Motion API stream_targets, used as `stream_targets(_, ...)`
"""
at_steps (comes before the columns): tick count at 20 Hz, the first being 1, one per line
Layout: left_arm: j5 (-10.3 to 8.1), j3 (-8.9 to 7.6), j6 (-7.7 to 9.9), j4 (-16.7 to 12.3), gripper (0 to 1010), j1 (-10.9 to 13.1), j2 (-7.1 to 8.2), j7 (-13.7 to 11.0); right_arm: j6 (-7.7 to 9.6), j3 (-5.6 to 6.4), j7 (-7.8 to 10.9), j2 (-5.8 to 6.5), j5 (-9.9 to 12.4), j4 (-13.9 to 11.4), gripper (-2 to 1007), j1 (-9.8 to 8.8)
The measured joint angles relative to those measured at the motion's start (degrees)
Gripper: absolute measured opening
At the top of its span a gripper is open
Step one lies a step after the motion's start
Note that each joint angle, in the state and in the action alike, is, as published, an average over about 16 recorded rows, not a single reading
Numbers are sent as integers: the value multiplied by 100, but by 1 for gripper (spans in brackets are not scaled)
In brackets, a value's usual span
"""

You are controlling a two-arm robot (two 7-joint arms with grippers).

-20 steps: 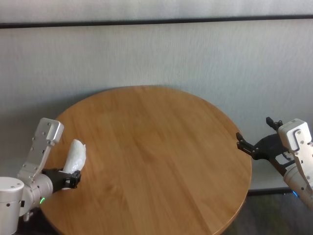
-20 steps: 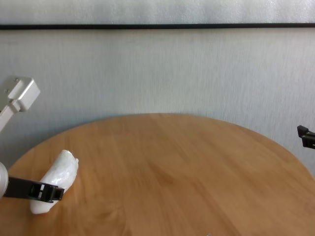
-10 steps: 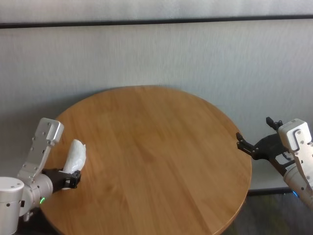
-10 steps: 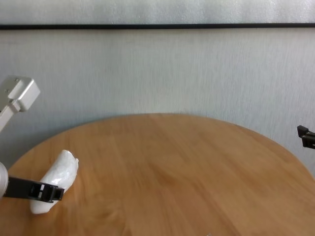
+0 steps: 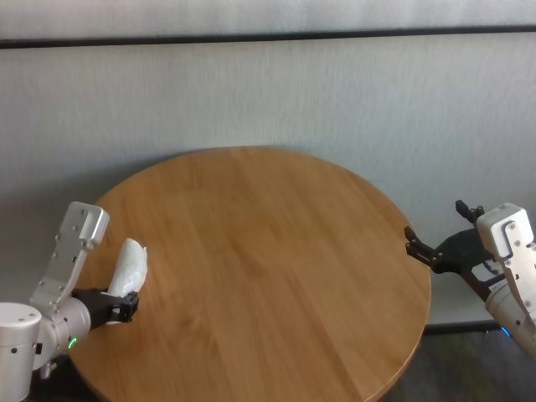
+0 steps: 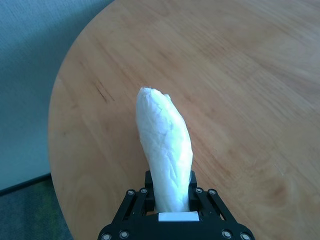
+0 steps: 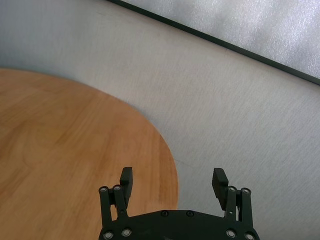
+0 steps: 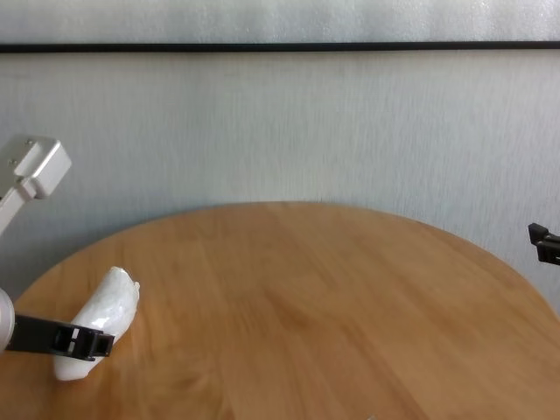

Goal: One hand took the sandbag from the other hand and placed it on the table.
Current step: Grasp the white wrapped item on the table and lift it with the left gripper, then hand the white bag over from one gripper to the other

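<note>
While the sandbag (image 5: 129, 268) is clamped at its lower end by the left gripper (image 5: 117, 306) over the worktop's (image 5: 268, 268) left edge, the handover is not yet begun (a white, crinkly, loaf-shaped pouch); the right gripper (image 5: 437, 249), fingers apart at the right rim, must be brought across.

A bare test room, lab-like: one round wooden counter (image 5: 276, 276) against a plain grey wall (image 5: 268, 92) with a dark rail (image 5: 268, 38) at 12 o'clock.
</note>
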Motion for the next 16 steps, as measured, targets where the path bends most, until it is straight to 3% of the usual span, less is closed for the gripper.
stream_targets(9, 12, 5, -9, -2, 374, 3, 2, -3, 0, 0, 0, 0, 0, 0, 1001, 0)
stream_targets(16, 80, 18, -193, -64, 374, 60, 25, -89, 0, 0, 0, 0, 0, 0, 1001, 0)
